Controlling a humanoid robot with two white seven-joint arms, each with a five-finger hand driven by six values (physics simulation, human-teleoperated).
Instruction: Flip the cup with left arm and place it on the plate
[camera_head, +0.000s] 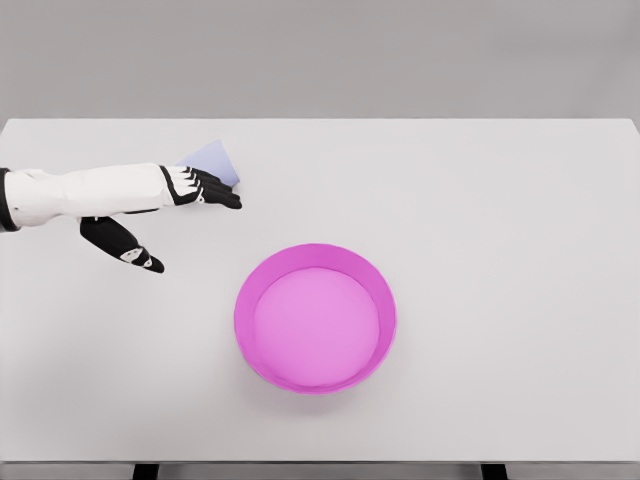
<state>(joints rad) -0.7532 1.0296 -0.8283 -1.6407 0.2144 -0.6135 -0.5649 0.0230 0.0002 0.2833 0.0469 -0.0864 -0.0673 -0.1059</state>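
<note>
Left hand (165, 215) is seen at a pale lavender cup (212, 159) on a white table (500, 220)

The cup is partly hidden behind the dark fingers (215, 190), which are stretched out across it with the thumb spread below; no firm grasp can be made out. A magenta plate (315, 317) is set well apart, toward the table's near edge

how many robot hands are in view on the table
1. The left hand reaches in from the left edge, fingers spread, beside the pale cup at the table's upper left. The right hand is out of view.
</note>
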